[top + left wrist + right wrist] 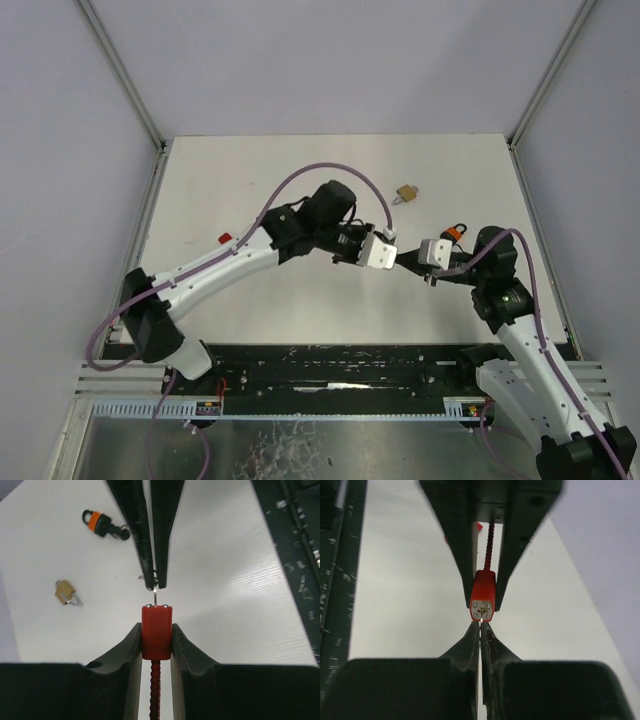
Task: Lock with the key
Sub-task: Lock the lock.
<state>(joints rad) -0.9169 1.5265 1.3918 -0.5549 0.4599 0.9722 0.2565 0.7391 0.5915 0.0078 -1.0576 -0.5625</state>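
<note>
**Little Room Between the Two Hands**

The left hand and the right hand met tip to tip above mid-bench. The red lock and a thin key bridged the gap between them, so nothing could pass there. Both arms arched in from the near corners and barred the near half. Farther back lay open surface, broken by a brass padlock behind the hands and an orange-capped padlock just beside the right wrist. A small red item sat close to the left forearm. Grey walls closed three sides.
</note>
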